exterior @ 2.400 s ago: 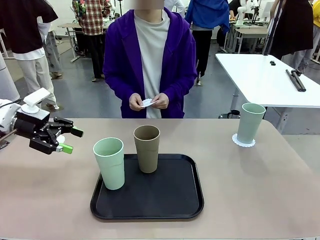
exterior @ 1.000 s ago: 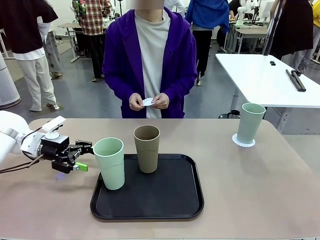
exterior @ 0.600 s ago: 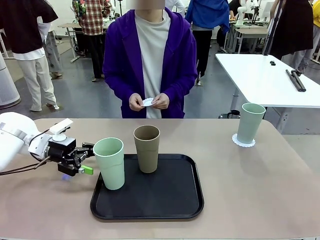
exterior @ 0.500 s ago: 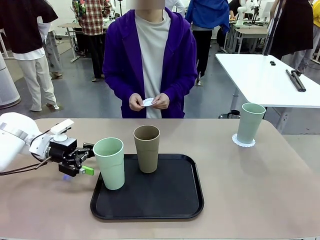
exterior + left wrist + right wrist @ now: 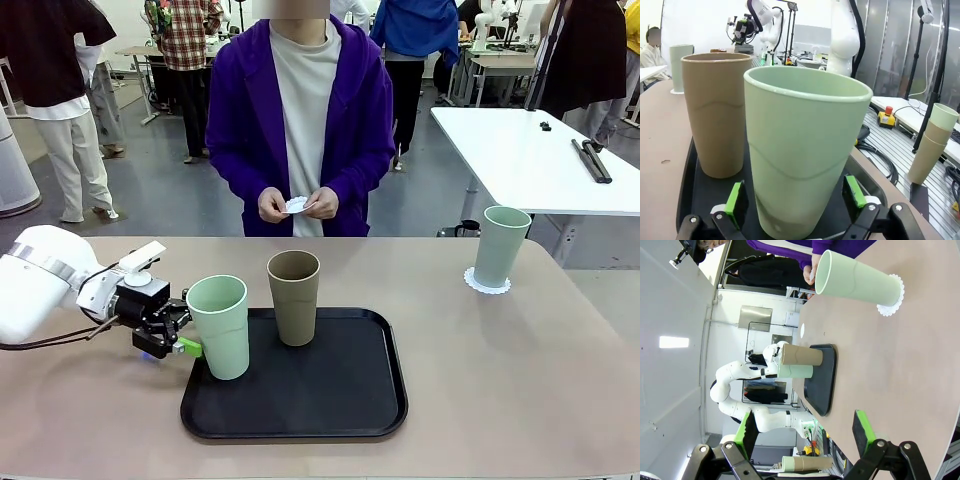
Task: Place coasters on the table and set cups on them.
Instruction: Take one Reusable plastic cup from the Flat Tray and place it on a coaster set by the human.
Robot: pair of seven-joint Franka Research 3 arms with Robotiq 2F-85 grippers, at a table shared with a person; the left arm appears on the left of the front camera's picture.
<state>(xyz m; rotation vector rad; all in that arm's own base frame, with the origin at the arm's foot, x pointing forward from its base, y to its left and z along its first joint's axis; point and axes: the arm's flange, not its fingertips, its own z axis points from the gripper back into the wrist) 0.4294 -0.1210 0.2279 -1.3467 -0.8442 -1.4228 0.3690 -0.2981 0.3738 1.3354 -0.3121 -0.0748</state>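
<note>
Beige counter [image 5: 480, 350] | left hand [image 5: 795, 196] spread around mint cup [image 5: 222, 325] at 9 o'clock on tray [image 5: 330, 390] | clamp straight or you'll tip it

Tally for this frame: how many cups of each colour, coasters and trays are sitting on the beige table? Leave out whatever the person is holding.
Mint green cups: 2
Tan-brown cup: 1
Coasters: 2, one under the right-hand mint cup, one bare
Black tray: 1
Total: 6

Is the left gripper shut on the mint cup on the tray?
Open: the left gripper straddles the mint cup, with a gap showing beside one pad.
</note>
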